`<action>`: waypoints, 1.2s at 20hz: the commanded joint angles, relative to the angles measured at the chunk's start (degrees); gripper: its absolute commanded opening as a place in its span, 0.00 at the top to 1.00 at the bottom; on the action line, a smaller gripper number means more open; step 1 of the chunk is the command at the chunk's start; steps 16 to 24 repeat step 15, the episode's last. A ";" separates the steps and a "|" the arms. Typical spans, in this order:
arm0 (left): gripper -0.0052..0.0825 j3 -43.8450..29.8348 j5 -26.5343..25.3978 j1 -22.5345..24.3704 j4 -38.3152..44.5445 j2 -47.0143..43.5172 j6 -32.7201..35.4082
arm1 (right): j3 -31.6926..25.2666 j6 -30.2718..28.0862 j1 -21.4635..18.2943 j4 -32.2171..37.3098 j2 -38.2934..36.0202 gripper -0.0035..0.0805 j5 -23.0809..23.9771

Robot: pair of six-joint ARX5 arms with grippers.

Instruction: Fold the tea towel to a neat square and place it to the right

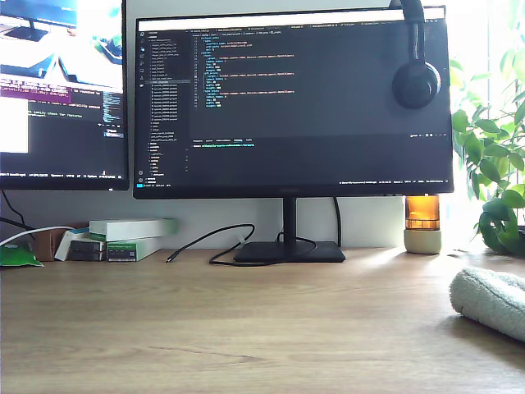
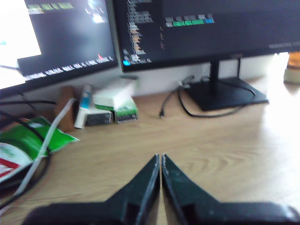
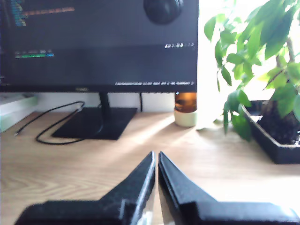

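Note:
The tea towel (image 1: 492, 302) is a pale mint-green fluffy bundle lying on the wooden desk at the exterior view's right edge, partly cut off by the frame. Neither arm shows in the exterior view. My first gripper (image 2: 160, 158) is shut, its black fingers meeting at the tips above bare desk, with nothing between them. My second gripper (image 3: 156, 154) is likewise shut and holds nothing, pointing toward the monitor stand. The tea towel does not show in either wrist view.
A large monitor (image 1: 291, 98) on a black stand (image 1: 289, 250) fills the back, with a second screen (image 1: 61, 90) at the exterior view's left. Boxes (image 1: 123, 238), a black cable (image 1: 205, 242), a green packet (image 2: 28, 140), an amber jar (image 1: 422, 223) and a potted plant (image 3: 262, 93) line the back.

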 commanded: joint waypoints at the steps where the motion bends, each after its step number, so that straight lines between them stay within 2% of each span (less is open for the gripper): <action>1: 0.97 -0.85 -0.04 -0.11 -1.62 -2.19 -0.22 | -1.29 2.32 0.68 -0.90 -0.28 0.97 -0.33; 3: 0.97 -0.79 0.04 -0.11 -4.85 -4.76 -0.22 | -1.29 2.29 0.72 -4.22 -0.28 0.97 -0.33; 4: 0.97 -0.79 0.04 -0.11 -6.45 -5.42 -0.20 | -1.29 4.20 0.72 -5.57 -0.28 0.97 -0.33; 12: 0.97 -0.79 0.02 -0.11 -17.33 -5.66 -0.20 | -1.29 4.28 0.72 -17.64 -0.28 0.97 -0.28; 15: 0.97 -0.79 0.02 -0.11 -20.52 -5.64 -0.20 | -1.27 4.28 0.72 -18.08 -0.28 0.97 -0.28; 24: 0.97 -0.79 0.02 -0.11 -20.52 -5.64 -0.20 | -1.27 4.28 0.72 -18.08 -0.28 0.97 -0.28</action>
